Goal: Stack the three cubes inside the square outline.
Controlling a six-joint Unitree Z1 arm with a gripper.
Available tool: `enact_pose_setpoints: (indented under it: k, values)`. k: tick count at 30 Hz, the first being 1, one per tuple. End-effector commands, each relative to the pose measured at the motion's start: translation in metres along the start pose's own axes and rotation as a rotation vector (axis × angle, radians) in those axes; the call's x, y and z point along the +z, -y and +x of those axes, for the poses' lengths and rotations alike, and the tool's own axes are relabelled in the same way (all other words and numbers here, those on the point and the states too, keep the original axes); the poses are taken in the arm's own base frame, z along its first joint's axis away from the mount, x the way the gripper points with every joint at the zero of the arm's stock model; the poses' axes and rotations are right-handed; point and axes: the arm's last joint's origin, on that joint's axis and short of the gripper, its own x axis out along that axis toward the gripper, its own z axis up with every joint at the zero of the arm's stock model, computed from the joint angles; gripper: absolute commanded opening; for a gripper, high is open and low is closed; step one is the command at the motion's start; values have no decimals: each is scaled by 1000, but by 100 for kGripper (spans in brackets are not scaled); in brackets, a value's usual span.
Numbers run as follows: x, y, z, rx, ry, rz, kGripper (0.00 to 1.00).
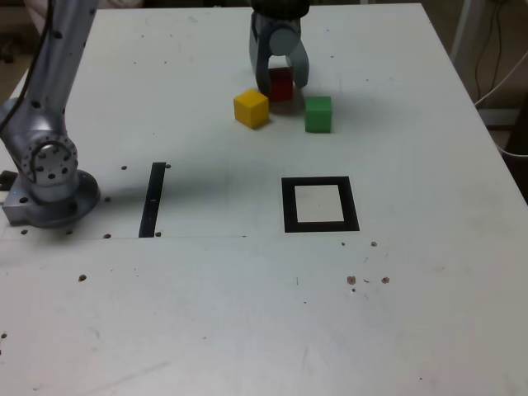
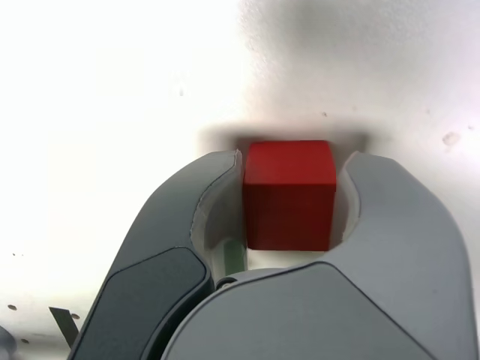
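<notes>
Silver-grey arm, curved grey pincer

No lettering, label, brand mark or number can be read anywhere in either view: the white tabletop, the coloured blocks and the grey robot arm all show plain, unmarked surfaces.

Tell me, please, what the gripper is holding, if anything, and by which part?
The gripper is closed around the red cube, its fingers against two opposite side faces. The cube sits on the table, not yet lifted.
</notes>
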Motion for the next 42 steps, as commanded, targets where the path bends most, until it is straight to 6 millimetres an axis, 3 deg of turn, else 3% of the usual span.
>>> enact_pose_setpoints:
  k: [1,13,22,34,38,42]
  values:
    - [2,3,2,-7,0,8,20]
    - [5,4,4,-10,1,12,18]
    - [6,12,-47,78,115,32,18]
    - [-16,73,-109,130,158,126,18]
    - [-24,104,-118,128,126,142,18]
    - [-29,131,-114,94,66,157,19]
